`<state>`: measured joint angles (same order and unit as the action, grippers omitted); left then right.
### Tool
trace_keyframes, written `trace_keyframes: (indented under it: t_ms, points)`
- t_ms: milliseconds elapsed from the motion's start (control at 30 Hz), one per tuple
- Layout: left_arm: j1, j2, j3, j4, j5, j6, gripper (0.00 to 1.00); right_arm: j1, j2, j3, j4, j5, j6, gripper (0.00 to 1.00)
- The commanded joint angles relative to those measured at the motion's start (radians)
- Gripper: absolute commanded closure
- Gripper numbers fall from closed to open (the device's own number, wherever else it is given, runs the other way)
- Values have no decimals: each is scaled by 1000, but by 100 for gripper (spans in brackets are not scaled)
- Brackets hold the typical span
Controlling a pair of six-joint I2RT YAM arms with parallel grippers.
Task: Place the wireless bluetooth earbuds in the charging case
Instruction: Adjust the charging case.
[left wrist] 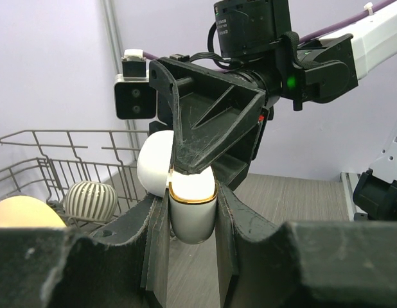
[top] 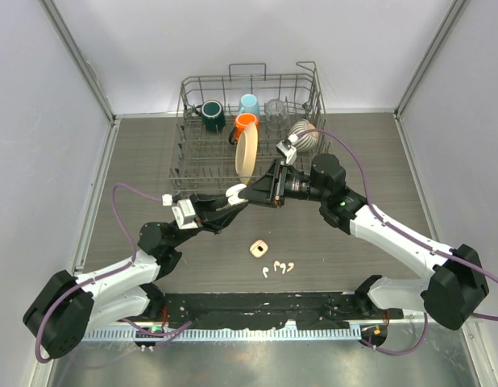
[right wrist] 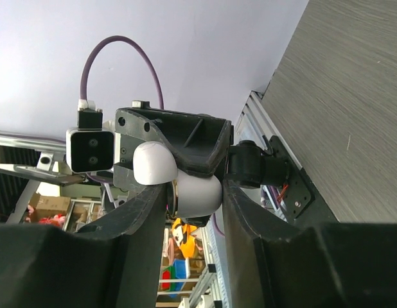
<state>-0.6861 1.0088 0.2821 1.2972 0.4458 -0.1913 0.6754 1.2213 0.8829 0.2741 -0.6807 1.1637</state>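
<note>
Two clamps on the open case (left wrist: 193, 215): left pincer (left wrist: 192, 192) and right pincer (right wrist: 193, 191). Hold left firm; free right for worktop (top: 378, 161) buds (top: 279, 265).

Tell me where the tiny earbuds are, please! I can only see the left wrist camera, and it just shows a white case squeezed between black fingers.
Observer: The top view shows the earbuds lying loose on the table, between the arms' bases and the charging case.
Operator: Is anything else lying next to them?
Observer: Yes, a small tan square thing sits close beside them, a little farther from the bases. Your view misses it.
</note>
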Motion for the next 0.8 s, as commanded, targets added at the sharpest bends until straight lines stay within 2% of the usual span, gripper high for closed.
trace_keyframes:
  t_ms: [0, 67, 133, 167, 267, 400, 500, 633, 767]
  points:
    - [-3, 7, 35, 48, -12, -10, 100, 10, -25, 42, -19, 7, -71, 99]
    - [-3, 8, 35, 48, -7, -10, 100, 12, -29, 36, -19, 13, -73, 97]
    - [-3, 11, 35, 50, -2, -10, 100, 12, -35, 31, -16, 20, -75, 91]
    - [-3, 10, 32, 48, -2, -10, 100, 12, -40, 31, -16, 23, -75, 82]
    - [-3, 5, 23, 53, -13, -7, 100, 12, -49, 27, -16, 35, -76, 64]
    - [-3, -13, 9, 53, -27, -2, 100, 12, -57, 25, -33, 58, -79, 57]
    - [-3, -30, 6, 40, -38, 4, 100, 12, -48, 24, -13, 41, -65, 62]
    - [-3, -36, 5, 39, -52, 6, 97, 12, -37, -4, 82, 11, 11, 84]
    - [-3, -35, 8, 40, -59, -5, 89, 12, -39, -42, 160, 10, 53, 98]
